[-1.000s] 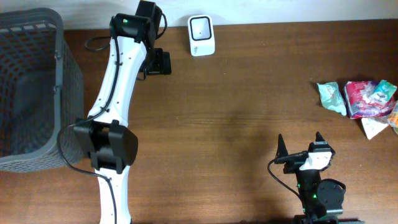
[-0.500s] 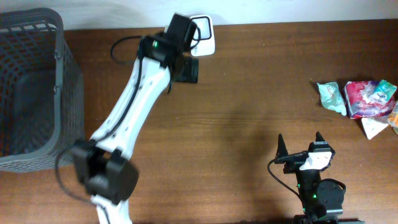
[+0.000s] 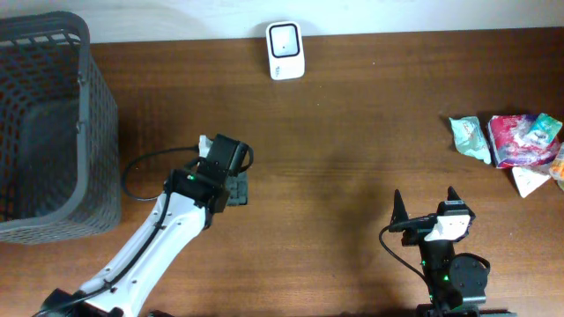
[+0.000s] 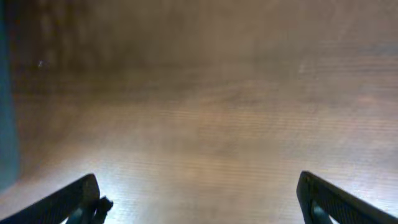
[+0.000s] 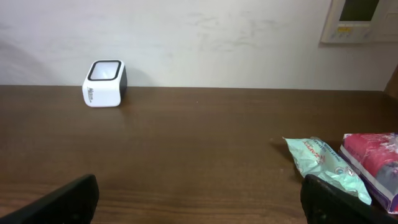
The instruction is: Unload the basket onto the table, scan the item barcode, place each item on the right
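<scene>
A white barcode scanner (image 3: 285,50) with a dark window stands at the back edge of the table, also in the right wrist view as the scanner (image 5: 104,83). The items lie at the far right: a teal packet (image 3: 470,138) and a pink packet (image 3: 522,138), the same teal packet (image 5: 323,165) and pink packet (image 5: 376,165) in the right wrist view. My left gripper (image 3: 236,188) hangs open over bare wood left of centre, and its wrist view shows the left gripper (image 4: 199,199) with only table beneath. My right gripper (image 3: 426,204) is open near the front edge, empty.
A grey mesh basket (image 3: 97,114) fills the left end of the table. A white wrapper (image 3: 529,180) and an orange-edged packet (image 3: 559,167) lie beside the other packets. A wall panel (image 5: 364,18) hangs behind the table.
My left arm has swung away from the scanner at the back and pulled toward the front left, its gripper still open and empty. The right arm has not moved.
</scene>
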Robot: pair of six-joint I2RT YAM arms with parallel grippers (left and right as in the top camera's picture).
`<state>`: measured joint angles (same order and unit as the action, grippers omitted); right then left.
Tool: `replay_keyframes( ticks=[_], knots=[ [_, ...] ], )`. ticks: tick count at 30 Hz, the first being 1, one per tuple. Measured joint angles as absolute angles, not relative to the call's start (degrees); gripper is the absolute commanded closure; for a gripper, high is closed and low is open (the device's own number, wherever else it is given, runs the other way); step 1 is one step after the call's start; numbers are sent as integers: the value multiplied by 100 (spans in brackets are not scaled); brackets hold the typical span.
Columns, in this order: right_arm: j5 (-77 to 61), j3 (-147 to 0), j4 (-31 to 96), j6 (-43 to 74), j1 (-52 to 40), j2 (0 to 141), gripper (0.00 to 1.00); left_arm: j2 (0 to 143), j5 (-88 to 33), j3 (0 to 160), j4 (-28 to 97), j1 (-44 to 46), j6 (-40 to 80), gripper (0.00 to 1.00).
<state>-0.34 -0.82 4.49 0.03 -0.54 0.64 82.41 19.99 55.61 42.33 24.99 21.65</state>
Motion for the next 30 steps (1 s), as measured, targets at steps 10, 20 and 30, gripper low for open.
replay_keyframes(
  ticks=[10, 20, 30],
  knots=[
    [-34, -82, 447, 5, -51, 62, 1, 7918, 1822, 5494, 3586, 2499, 2231, 1],
    [-34, -82, 449, 3, -51, 58, 1, 4222, 1496, 3374, 2709, 2499, 2231, 1],
    [-34, -82, 449, 1, -54, 58, 1, 3074, 1356, 2023, 1599, 2499, 2231, 1]
  ],
)
